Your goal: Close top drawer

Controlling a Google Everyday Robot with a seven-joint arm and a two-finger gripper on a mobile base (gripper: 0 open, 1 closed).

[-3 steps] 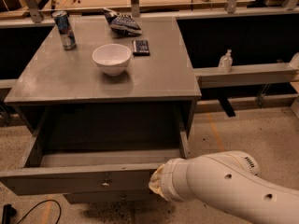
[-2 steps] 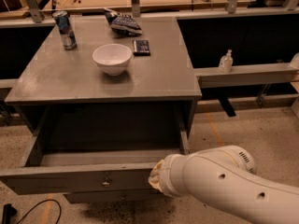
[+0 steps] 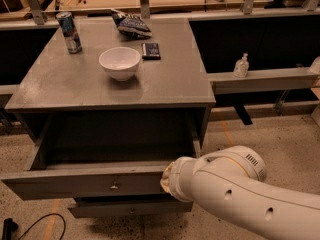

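Drawer at top open, end effector at its front.

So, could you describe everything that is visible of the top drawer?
The top drawer is wide and grey, and stands pulled far out from under the tabletop. Its plain flat front carries a small round metal knob at centre. The inside looks dark, and nothing shows in it. The gripper, at the end of the white arm, is at the front's right end, apparently touching it.
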